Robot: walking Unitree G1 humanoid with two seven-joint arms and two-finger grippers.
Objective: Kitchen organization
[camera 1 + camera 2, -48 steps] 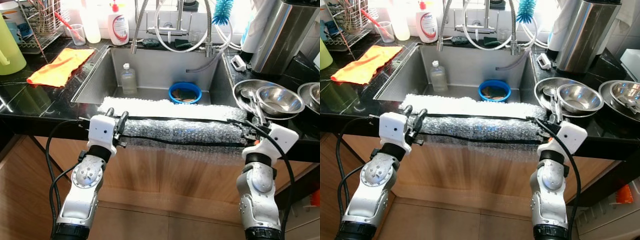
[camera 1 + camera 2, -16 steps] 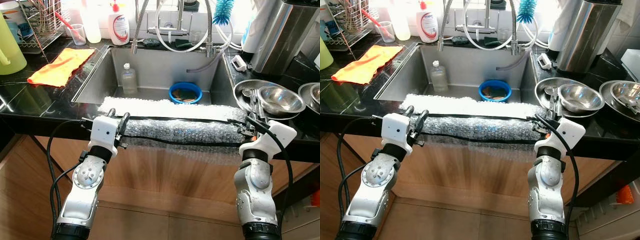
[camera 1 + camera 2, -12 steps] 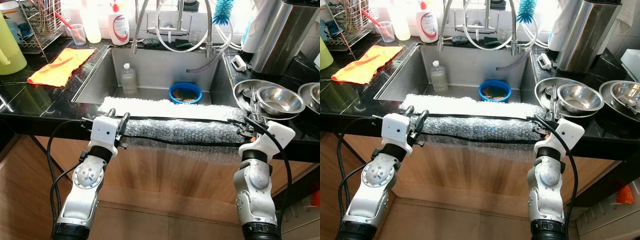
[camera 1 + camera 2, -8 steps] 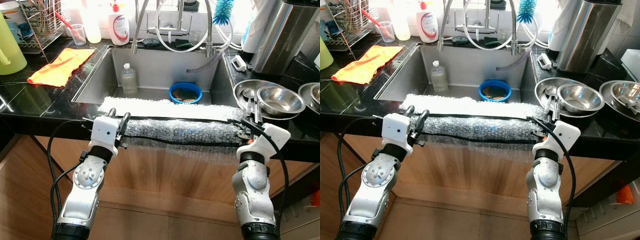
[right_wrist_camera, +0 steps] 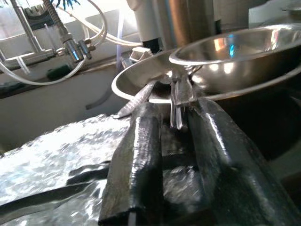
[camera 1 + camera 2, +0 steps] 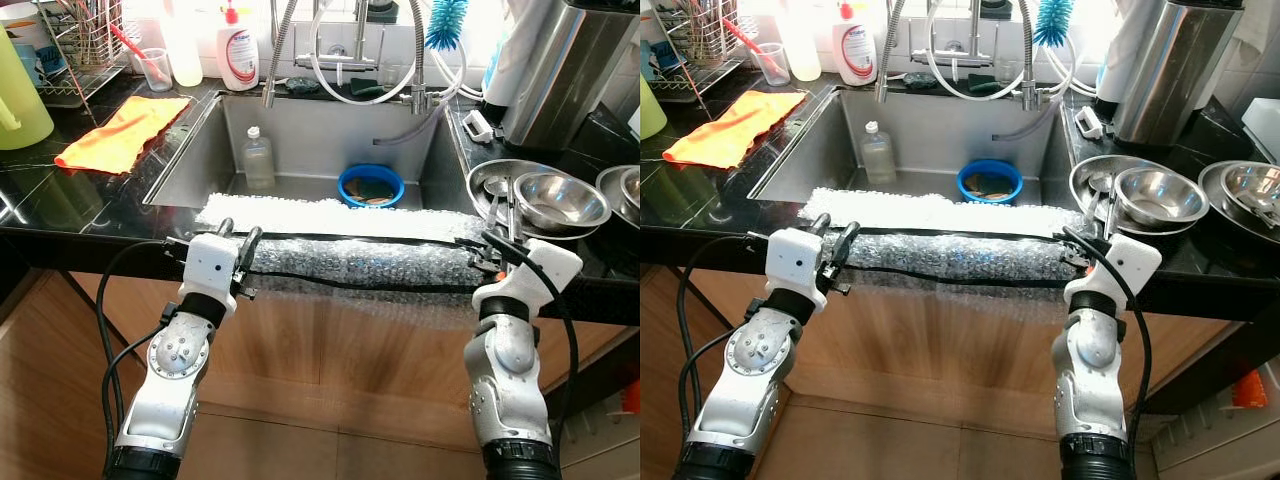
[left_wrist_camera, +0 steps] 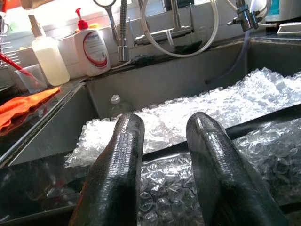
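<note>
A wide steel bowl (image 6: 484, 182) on the right counter holds a smaller steel bowl (image 6: 560, 200) and metal utensils (image 6: 510, 208). My right gripper (image 6: 497, 238) is at that bowl's near rim, shut on a thin metal utensil handle (image 5: 178, 109) that stands between its fingers (image 5: 141, 141). My left gripper (image 6: 238, 230) hovers open over the left end of a sheet of bubble wrap (image 6: 350, 240) that covers the sink's front edge. Nothing lies between its fingers (image 7: 120, 165).
The sink (image 6: 300, 130) holds a blue bowl (image 6: 370, 185) and a small clear bottle (image 6: 257, 158). An orange cloth (image 6: 122, 132), a green jug (image 6: 18, 95) and a dish rack (image 6: 80, 50) are on the left counter. A tall steel container (image 6: 565, 70) stands behind the bowls.
My right arm has shifted slightly left and the held utensil has moved with it. The left arm has barely moved.
</note>
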